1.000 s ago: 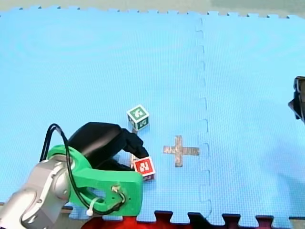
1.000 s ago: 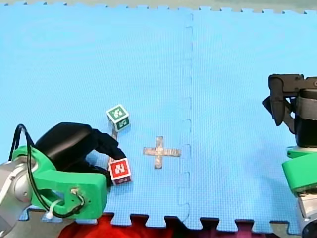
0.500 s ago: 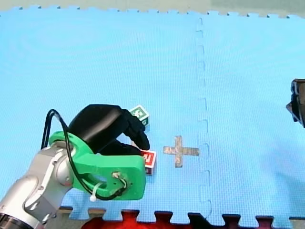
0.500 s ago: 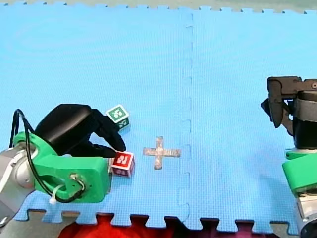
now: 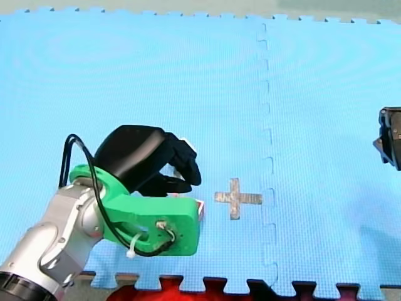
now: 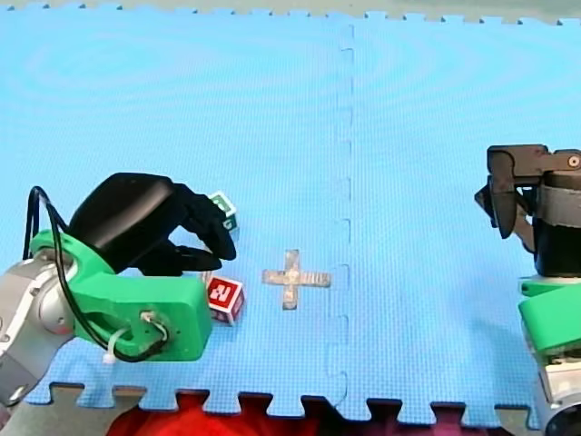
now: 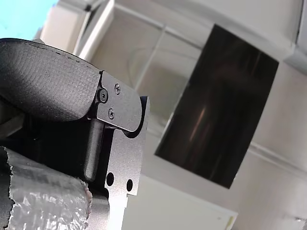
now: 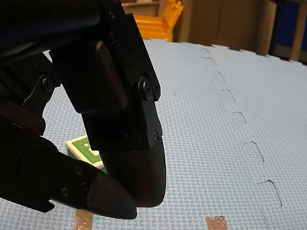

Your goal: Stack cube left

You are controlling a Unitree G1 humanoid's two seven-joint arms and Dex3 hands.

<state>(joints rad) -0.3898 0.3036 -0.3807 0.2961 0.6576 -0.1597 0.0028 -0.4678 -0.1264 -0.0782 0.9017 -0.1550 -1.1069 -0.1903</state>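
Note:
A red cube (image 6: 224,297) lies on the blue foam mat (image 6: 272,109), half tucked under the green wrist of my left arm. A green cube (image 6: 223,208) sits just beyond it, mostly covered by my black left hand (image 6: 216,247). The fingers are curled, with their tips hanging right beside the green cube; I see no grasp on it. In the second wrist view the green cube (image 8: 81,146) peeks out behind the curled fingertips (image 8: 139,187). My right hand (image 6: 510,195) hangs raised at the right edge of the mat and holds nothing.
A grey tape cross (image 6: 292,278) marks the mat just right of the red cube. A jigsaw seam (image 6: 349,182) runs down the mat's middle. The near edge of the mat (image 6: 272,400) lies close below the left arm, with grey floor and something red beyond it.
My left hand has moved away from me, past the red cube and over the green one. The red cube shifted slightly and went from tilted to flat. The right hand barely moved.

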